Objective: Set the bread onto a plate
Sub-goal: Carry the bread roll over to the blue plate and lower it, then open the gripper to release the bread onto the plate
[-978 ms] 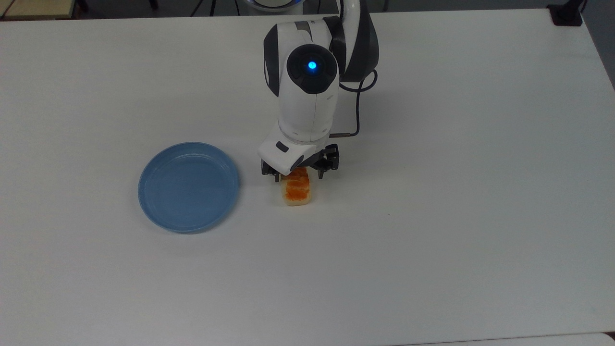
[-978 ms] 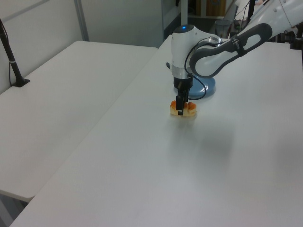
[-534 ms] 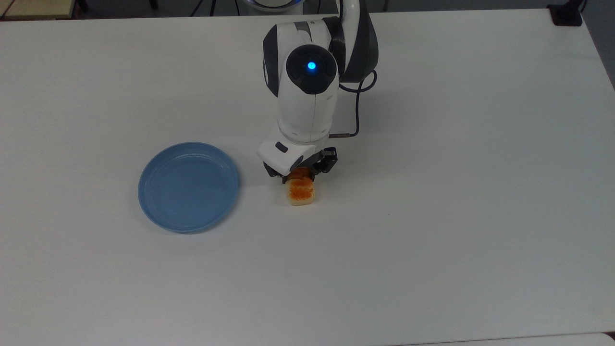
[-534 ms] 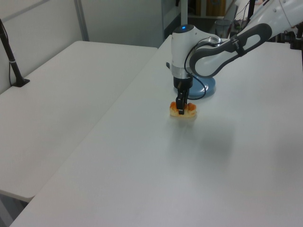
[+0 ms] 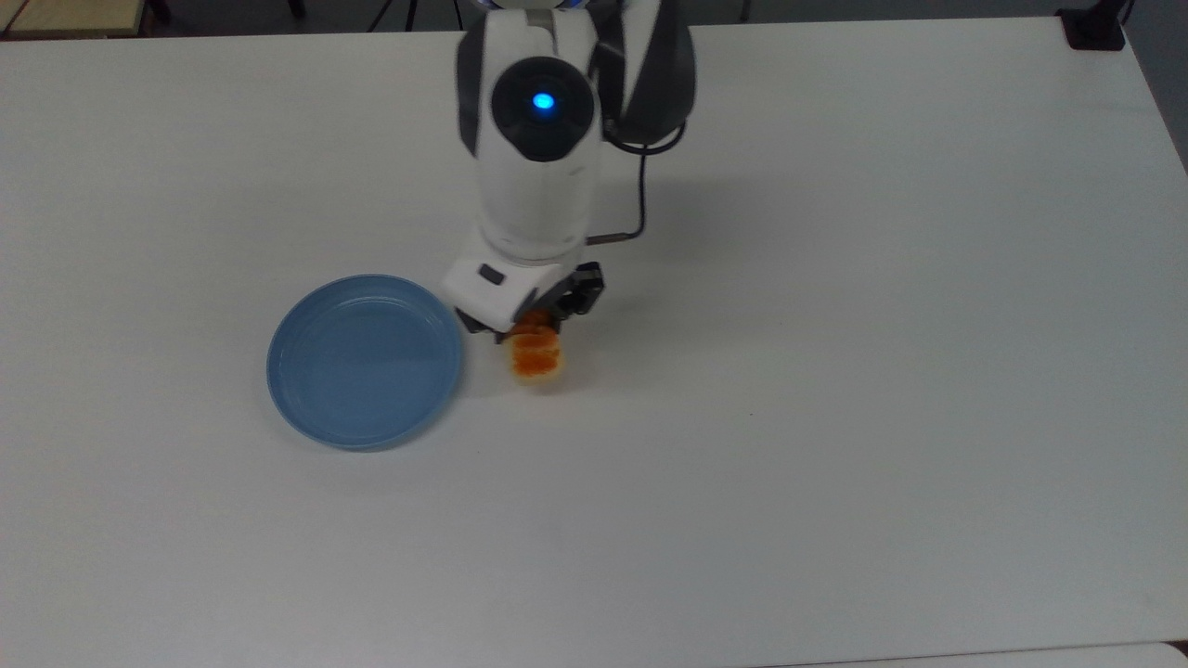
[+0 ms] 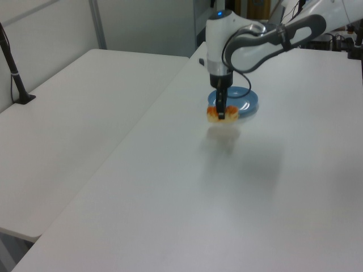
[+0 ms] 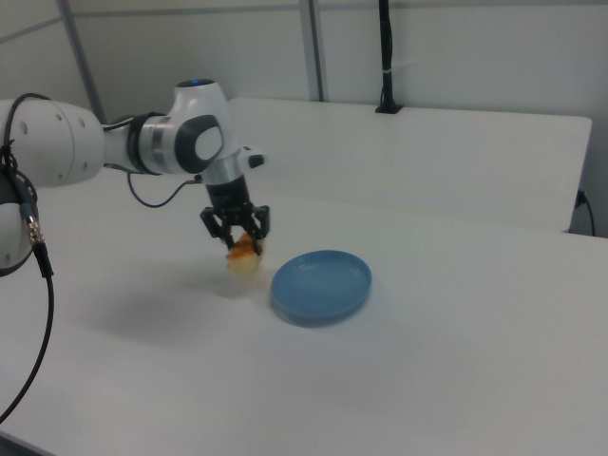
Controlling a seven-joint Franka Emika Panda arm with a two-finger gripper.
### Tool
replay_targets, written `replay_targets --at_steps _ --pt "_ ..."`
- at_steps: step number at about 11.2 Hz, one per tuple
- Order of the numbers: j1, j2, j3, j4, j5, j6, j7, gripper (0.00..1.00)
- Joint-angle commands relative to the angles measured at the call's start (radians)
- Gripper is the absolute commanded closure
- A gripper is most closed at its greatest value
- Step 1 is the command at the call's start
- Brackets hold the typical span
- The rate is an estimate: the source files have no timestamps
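The gripper (image 5: 527,327) is clamping the bread (image 5: 537,355) w/ its 2 fingers closed in near the loaf's middle; about half of the loaf is sticking out past them toward the top view's bottom. In the right view the bread (image 7: 243,258) is hanging off the table (image 5: 835,417), a soft shadow lying beneath it, so it's airborne and sitting just beside the plate (image 5: 364,360), not yet over it.

Risks from here, as I'm judging them:
- Grip is about centred, but the free ends may be sagging or pivoting; a quick swing toward the plate could be twisting it out of the fingers.
- Carrying it too low could be clipping the raised rim, shoving the light plate or knocking the loaf loose.
- Letting go early, near the rim, may be leaving it half on, half off.
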Motion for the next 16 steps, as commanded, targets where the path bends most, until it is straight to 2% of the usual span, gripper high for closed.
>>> replay_targets --at_steps 1,2,4,9,11,12,13,14,16 --pt "-0.065 -0.013 -0.065 0.017 0.009 -0.029 -0.162 0.41" --pt "-0.082 -0.011 -0.094 0.017 0.013 -0.023 -0.204 0.41" --pt "-0.125 -0.005 -0.104 0.017 0.016 -0.016 -0.245 0.38" --pt "-0.144 0.033 -0.098 0.006 0.018 0.166 -0.160 0.37" --pt "-0.144 0.035 -0.096 -0.008 0.021 0.169 -0.157 0.30" --pt "-0.144 0.035 -0.096 -0.015 0.021 0.169 -0.154 0.19" --pt "-0.144 0.036 -0.096 -0.031 0.021 0.169 -0.154 0.15" --pt "-0.144 0.032 -0.096 -0.029 0.022 0.162 -0.152 0.01" --pt "-0.138 -0.031 -0.092 -0.021 0.035 0.116 -0.105 0.00"
